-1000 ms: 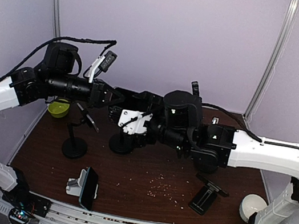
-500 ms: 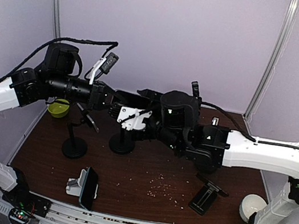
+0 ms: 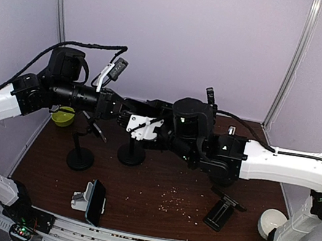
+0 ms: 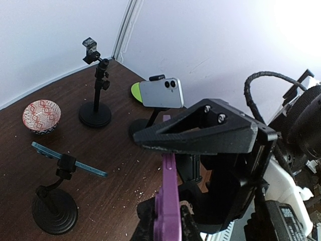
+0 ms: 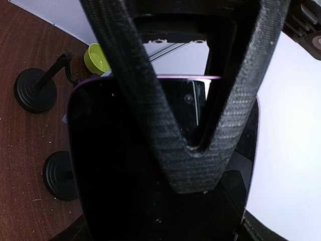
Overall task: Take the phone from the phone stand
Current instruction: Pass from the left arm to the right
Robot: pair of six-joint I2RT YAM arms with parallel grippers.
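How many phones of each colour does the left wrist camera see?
Purple phone: 1
Silver phone: 1
Blue phone: 1
Total: 3

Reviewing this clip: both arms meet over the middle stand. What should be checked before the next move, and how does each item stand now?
1. The left gripper is shut on the purple phone: ok, the phone's edge sits pinched in the left wrist view.
2. The right gripper is lined up on the phone: ok, the screen fills its wrist view.
3. The right grip is firm: cannot tell.
4. The phone is free of the middle stand: cannot tell, the grippers hide the clamp.
5. The neighbouring stand is upright: ok.
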